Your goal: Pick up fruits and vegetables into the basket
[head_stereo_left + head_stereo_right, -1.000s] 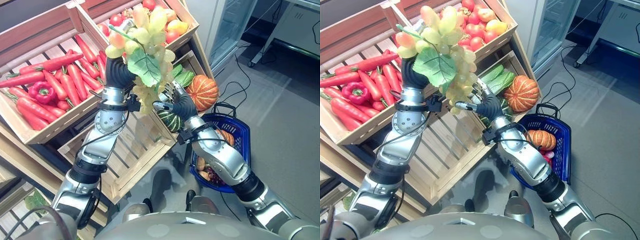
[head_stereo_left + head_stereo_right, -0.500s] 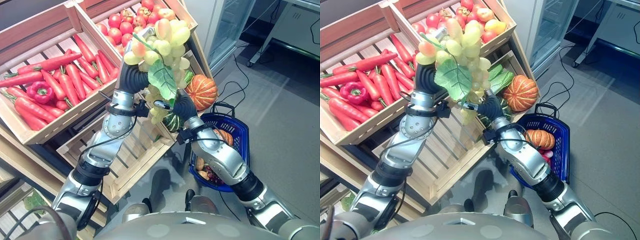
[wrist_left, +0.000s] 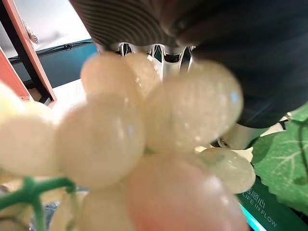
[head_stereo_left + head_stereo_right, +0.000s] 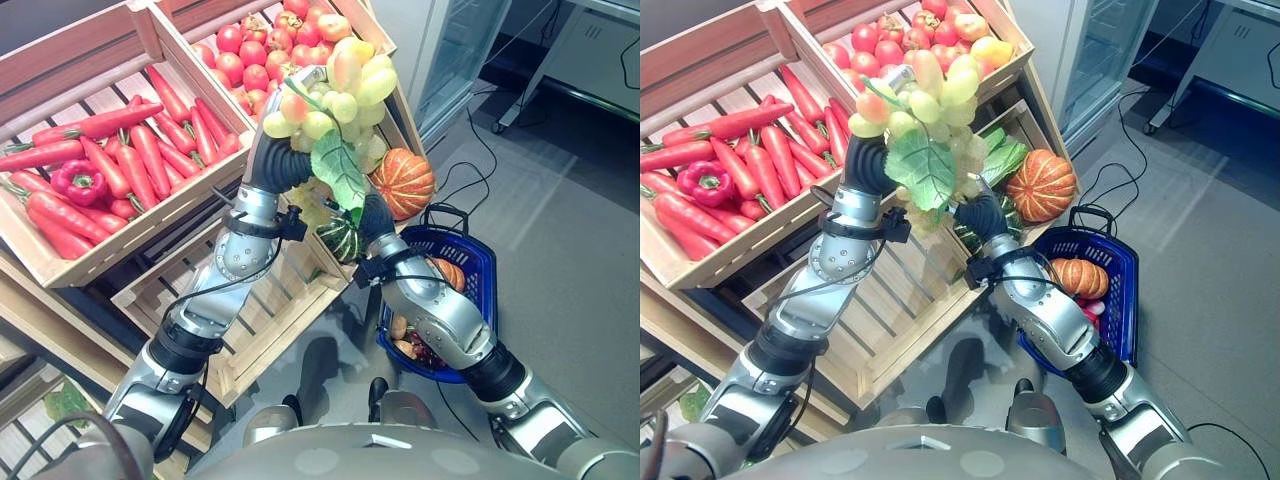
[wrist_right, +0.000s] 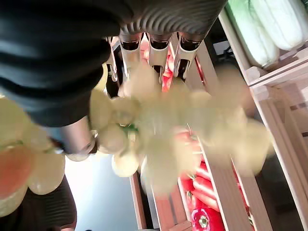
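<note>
The left hand (image 4: 892,82) is raised high in front of the produce stand with a bunch of pale green grapes (image 4: 930,95) in it; the bunch hangs from the hand with a green leaf (image 4: 923,168) spread across its lower half. The hand's fingers are hidden behind the fruit, so how they close on it cannot be told. The right hand (image 4: 978,213) reaches up under the lower end of the bunch; in its wrist view the fingers (image 5: 153,48) extend straight out to the grapes.

On the floor at the right stands a blue basket (image 4: 480,262), well below and to the right of the grapes. It holds a small orange pumpkin (image 4: 1079,276) and some other produce under the right forearm that is hard to make out.

At the far left, a wooden crate (image 4: 120,235) holds carrots (image 4: 150,155) and a red bell pepper (image 4: 82,182). The crate to its right (image 4: 1015,50) is filled with red tomatoes (image 4: 865,35) and some yellower fruit. Lower down, a slatted crate (image 4: 895,345) holds a green-striped squash (image 4: 342,240), green leafy vegetables (image 4: 1000,158) and a large orange pumpkin (image 4: 404,183) at its right end.
</note>
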